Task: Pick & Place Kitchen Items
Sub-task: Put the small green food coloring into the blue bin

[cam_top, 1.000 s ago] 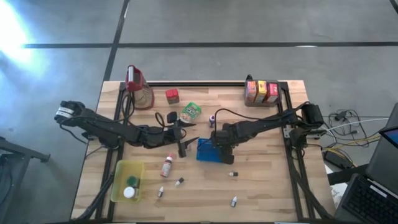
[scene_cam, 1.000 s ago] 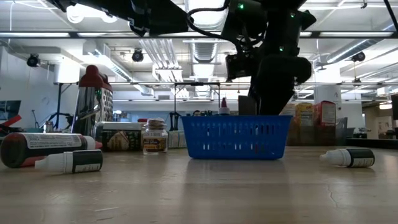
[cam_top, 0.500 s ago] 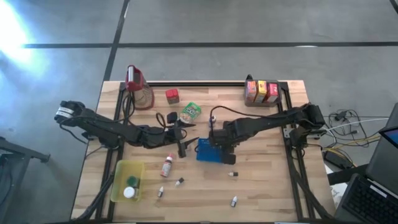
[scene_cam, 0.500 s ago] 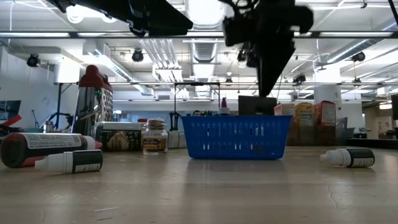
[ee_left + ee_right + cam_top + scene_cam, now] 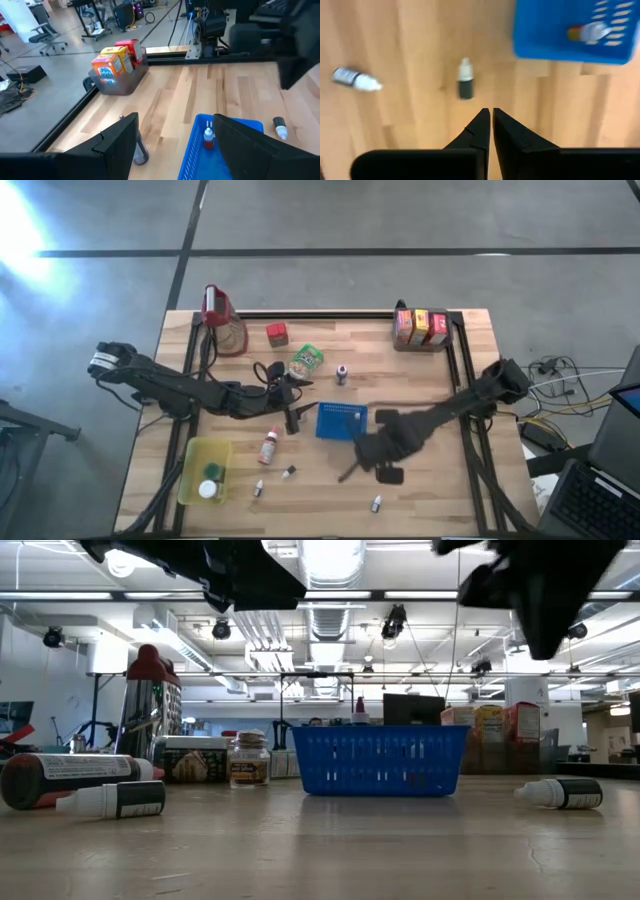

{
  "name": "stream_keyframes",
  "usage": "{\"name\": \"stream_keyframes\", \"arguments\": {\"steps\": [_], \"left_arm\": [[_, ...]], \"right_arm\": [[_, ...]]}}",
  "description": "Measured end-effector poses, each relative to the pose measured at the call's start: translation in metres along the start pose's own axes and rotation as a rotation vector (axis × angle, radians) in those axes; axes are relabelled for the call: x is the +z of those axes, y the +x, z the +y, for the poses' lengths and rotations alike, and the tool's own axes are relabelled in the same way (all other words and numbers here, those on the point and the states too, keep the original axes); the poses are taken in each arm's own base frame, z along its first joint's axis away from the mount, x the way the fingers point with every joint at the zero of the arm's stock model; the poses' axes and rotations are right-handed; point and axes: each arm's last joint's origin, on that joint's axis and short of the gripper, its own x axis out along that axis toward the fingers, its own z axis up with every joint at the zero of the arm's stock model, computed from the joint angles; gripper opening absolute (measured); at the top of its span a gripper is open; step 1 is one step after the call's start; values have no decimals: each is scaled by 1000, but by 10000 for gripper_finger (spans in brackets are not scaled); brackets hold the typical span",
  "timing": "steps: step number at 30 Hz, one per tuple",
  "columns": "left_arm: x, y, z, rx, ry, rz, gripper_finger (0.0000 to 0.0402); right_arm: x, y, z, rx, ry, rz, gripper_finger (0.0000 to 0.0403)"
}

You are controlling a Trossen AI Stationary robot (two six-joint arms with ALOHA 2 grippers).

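My right pincer (image 5: 491, 116) is pressed together on nothing, hovering over the wooden surface (image 5: 430, 490) beside a small white-capped dark bottle (image 5: 465, 84). It looks light, rigid, probably slippery; I'd take it across the body. A second ago this pincer was over the blue perforated plastic tray (image 5: 341, 422), where one bottle (image 5: 207, 137) lies. Farther off, my left pincer (image 5: 293, 405) waits, fingers apart.

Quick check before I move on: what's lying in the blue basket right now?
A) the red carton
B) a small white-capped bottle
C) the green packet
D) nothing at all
B: the right wrist view shows a small white-capped bottle lying inside the blue basket, and the left wrist view shows it there too.
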Motion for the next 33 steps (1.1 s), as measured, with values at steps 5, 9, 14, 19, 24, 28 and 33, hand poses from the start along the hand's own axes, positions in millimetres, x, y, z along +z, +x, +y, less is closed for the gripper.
{"name": "stream_keyframes", "arguments": {"steps": [5, 9, 14, 19, 24, 28, 33], "left_arm": [[0, 0, 0, 0, -19, 0, 262], [0, 0, 0, 0, -21, 0, 262], [0, 0, 0, -1, -21, 0, 262], [-6, 0, 0, -1, -10, 20, 262], [-7, 0, 0, 0, -10, 16, 262], [-6, 0, 0, -1, -13, 11, 262], [-6, 0, 0, -1, -12, 11, 262]], "right_arm": [[-11, -1, 24, -93, 23, -107, 13], [-8, 1, 36, -34, 33, -192, 33], [-5, 6, 38, 1, 43, -234, 69], [-6, 17, 31, -16, 71, -205, 105], [-7, 32, 20, 5, 129, -149, 133], [-9, 45, 16, 46, 137, -127, 152], [-10, 55, 13, 62, 140, -133, 172]]}}
